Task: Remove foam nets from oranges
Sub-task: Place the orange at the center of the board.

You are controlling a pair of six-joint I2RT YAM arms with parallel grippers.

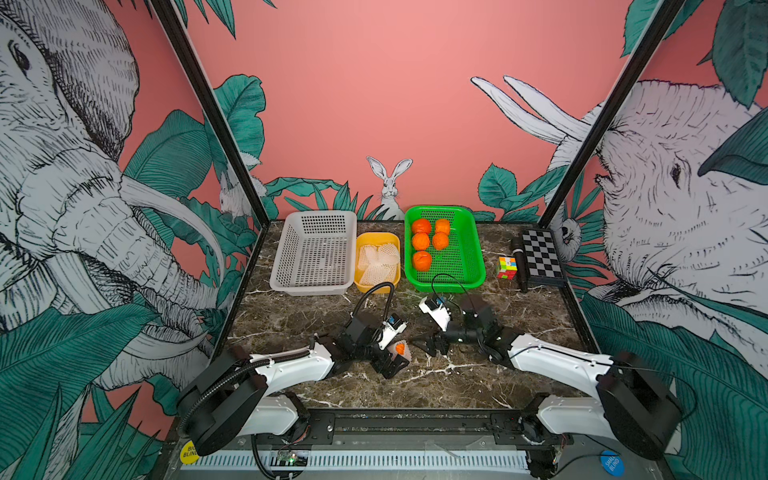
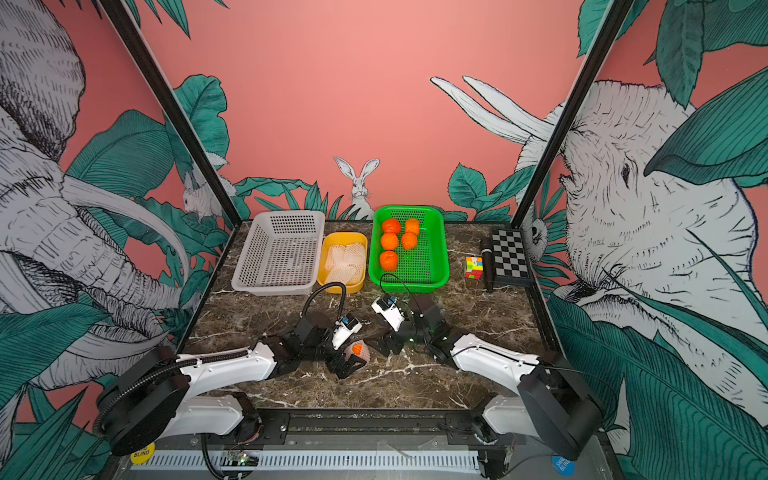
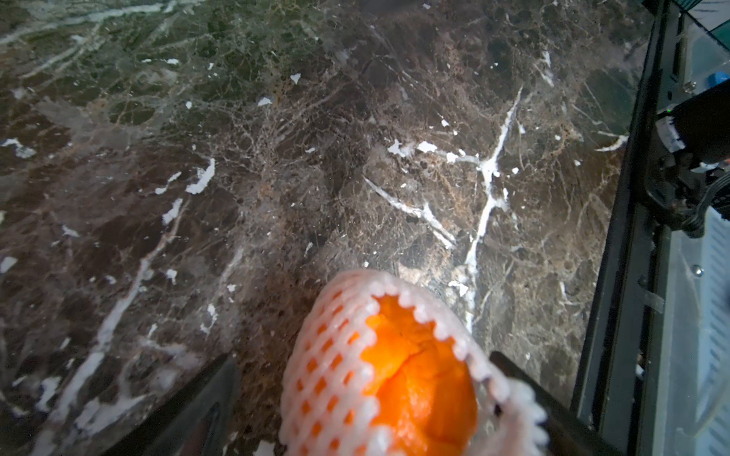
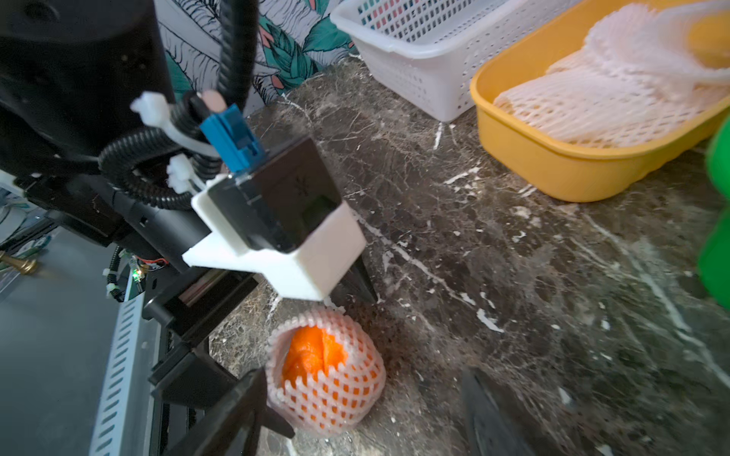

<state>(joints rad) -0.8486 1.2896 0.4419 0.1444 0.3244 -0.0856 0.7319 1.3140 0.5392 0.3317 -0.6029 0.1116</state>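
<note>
Jungle-print booth with pink walls; dark veined marble tabletop (image 1: pixel 291 316) fills the middle of both top views.

1. Left arm (image 1: pixel 291 363) and right arm (image 1: pixel 557 361), lower frame. They reach inward so both tools meet low in the centre.
2. White basket (image 1: pixel 291 249), upper centre-left. Nothing in it.
3. Green basket (image 1: pixel 469 257), upper centre-right. Holds five bare oranges (image 1: pixel 422 241), so evidently the place for stripped fruit.
4. Yellow tray (image 1: pixel 376 237), between the two baskets. Holds shed foam nets (image 1: pixel 376 266), flattened and piled.
5. Chessboard (image 1: pixel 542 257), right edge, with a puzzle cube (image 1: pixel 507 267) beside it. Neither seems to belong to the job.
6. Left gripper (image 3: pixel 363 357). Fingers spread wide either side of the netted orange (image 3: pixel 414 375), one against its net (image 3: pixel 328 375), the other just clear. It appears to be bracing the fruit, not clamping it.
7. Right gripper (image 4: pixel 365 375). Fingers also apart, just to the right of the same fruit. One fingertip is at the net's side, contact not determinable. Probable purpose: pinch the sleeve and draw it off.
8. Netted orange, on the marble, lower centre of both top views. Foam covers all but the crown.
</note>
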